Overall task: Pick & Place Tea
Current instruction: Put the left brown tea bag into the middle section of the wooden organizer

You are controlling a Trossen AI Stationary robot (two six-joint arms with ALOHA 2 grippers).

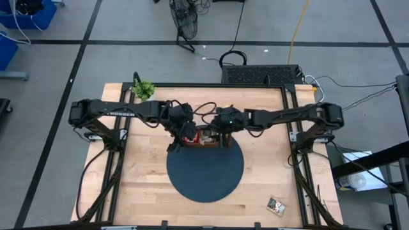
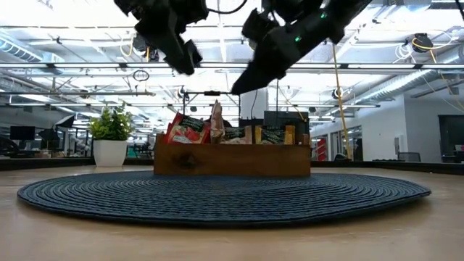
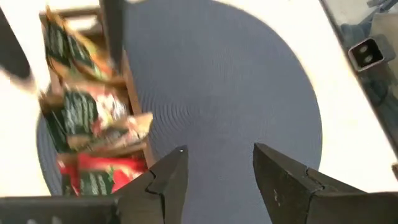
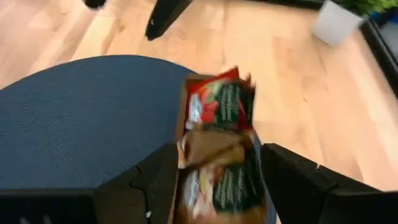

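The brown wooden tray point(image 2: 232, 160) stands on the far part of a round dark mat point(image 1: 204, 169). Several tea sachets stand in it, red ones point(image 2: 187, 129) at its left end and dark green ones point(image 2: 272, 134) toward its right. One more sachet point(image 1: 276, 205) lies flat on the table near the front right corner. My left gripper point(image 3: 217, 152) hangs open above the mat, just beside the tray's left end, with nothing between its fingers. My right gripper point(image 4: 219, 149) is open above the tray's right part, clear of the sachets point(image 4: 217, 106) seen below it.
A small potted plant point(image 1: 144, 89) stands at the table's far left corner. The mat's near half point(image 1: 206, 182) and the wood around it lie bare. Both arms reach in over the table's middle from either side, close together over the tray.
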